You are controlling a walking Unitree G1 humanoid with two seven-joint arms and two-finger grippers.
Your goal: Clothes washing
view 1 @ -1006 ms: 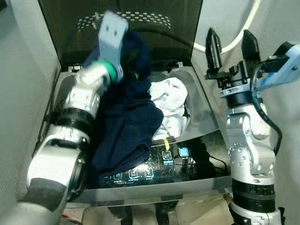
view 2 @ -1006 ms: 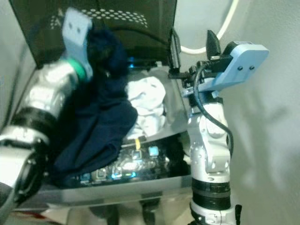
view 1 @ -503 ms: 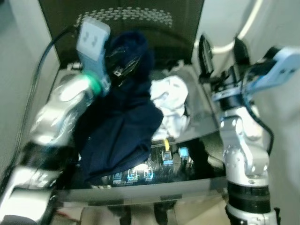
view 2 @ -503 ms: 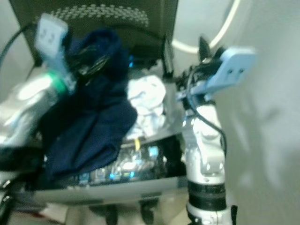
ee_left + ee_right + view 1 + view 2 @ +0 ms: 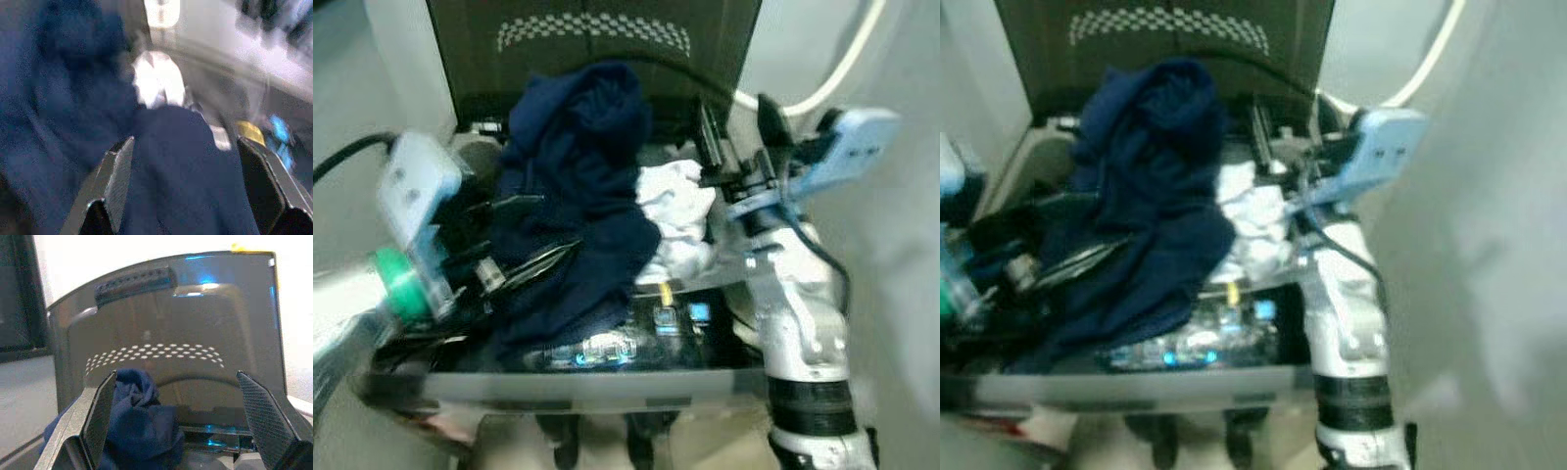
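**Dark garment heaped over an open top-loading washer**

A navy garment (image 5: 576, 211) drapes across the washer (image 5: 607, 377) mouth, white cloth (image 5: 677, 217) at its 3 o'clock. Left pincer (image 5: 524, 257) spread beside it; right pincer (image 5: 736, 137) spread, raised at 2 o'clock. Soft, limp, likely light: pinch a thick fold near the top.

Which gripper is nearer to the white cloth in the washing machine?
Right. The right gripper hovers just above the white cloth; the left gripper is farther, over the dark blue garment.
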